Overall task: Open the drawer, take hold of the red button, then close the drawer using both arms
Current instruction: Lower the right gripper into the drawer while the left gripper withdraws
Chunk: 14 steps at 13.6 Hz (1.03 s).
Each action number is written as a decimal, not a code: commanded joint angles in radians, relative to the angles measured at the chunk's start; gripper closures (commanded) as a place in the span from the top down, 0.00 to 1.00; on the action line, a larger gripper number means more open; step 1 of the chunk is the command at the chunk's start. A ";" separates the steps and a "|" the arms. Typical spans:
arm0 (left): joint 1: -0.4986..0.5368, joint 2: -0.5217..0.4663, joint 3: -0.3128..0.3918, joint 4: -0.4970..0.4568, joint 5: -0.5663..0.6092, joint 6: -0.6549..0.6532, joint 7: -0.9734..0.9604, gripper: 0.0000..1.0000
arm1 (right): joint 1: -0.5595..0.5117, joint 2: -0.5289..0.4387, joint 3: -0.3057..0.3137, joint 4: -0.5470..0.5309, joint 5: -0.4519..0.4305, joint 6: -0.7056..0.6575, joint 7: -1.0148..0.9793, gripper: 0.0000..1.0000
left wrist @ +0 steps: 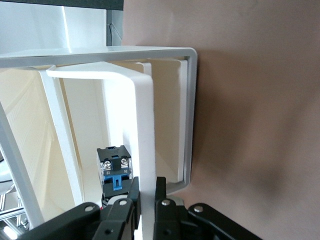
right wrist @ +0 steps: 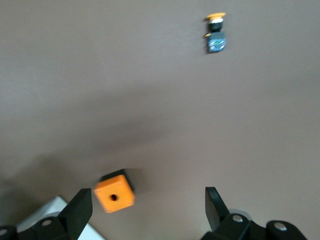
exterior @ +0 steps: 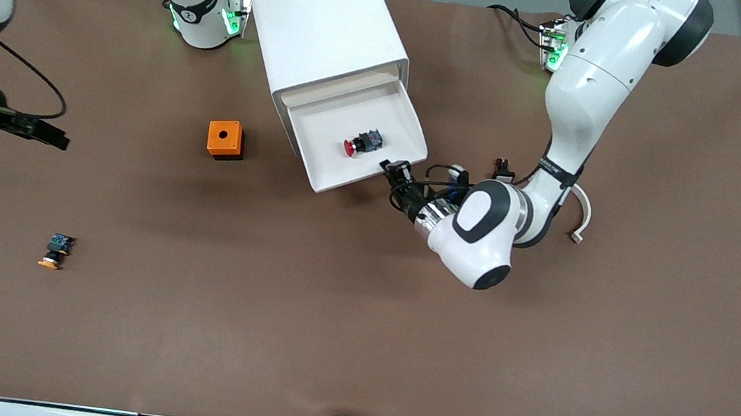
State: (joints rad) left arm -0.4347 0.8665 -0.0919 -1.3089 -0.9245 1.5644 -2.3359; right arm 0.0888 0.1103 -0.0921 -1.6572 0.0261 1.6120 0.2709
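red-capped button (exterior: 362,143) lies in the pulled-out drawer (exterior: 318,175), whose front the left pincer (exterior: 395,171) grips; right pincer (right wrist: 145,210) gapes.

Two white arms with rounded shells and black joint bands are seen. Green lights glow at both bases. Black cables are looped beside the left arm's wrist, just above the left tool (exterior: 395,172), where a silver ring is fitted. Black fingers with silver screws (left wrist: 165,202) are shown. The right tool (right wrist: 145,210) is black too, with wedge-shaped fingers (right wrist: 80,210).
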 commanded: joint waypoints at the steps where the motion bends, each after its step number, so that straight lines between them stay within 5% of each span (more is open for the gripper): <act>1: 0.008 -0.001 0.008 0.011 0.003 0.005 0.078 0.59 | 0.138 0.005 -0.005 0.019 0.008 -0.008 0.257 1.00; 2: 0.008 -0.004 0.008 0.011 0.003 0.003 0.078 0.89 | 0.199 0.005 -0.005 0.019 0.008 0.000 0.353 1.00; 3: 0.010 -0.006 0.009 0.011 0.004 0.003 0.076 0.99 | 0.256 0.005 -0.005 0.019 0.008 0.018 0.445 1.00; 8: 0.040 -0.046 0.089 0.011 0.015 -0.029 0.093 0.99 | 0.480 0.023 -0.005 -0.002 0.008 0.135 0.865 1.00; 14: 0.169 -0.112 0.093 0.014 0.252 -0.112 0.182 0.99 | 0.707 0.124 -0.005 -0.039 0.009 0.356 1.244 1.00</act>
State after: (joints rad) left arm -0.2933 0.7892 0.0013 -1.2802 -0.7396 1.4778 -2.1752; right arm 0.7549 0.2130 -0.0811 -1.6997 0.0315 1.9301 1.4331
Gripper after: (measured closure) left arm 0.009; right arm 0.000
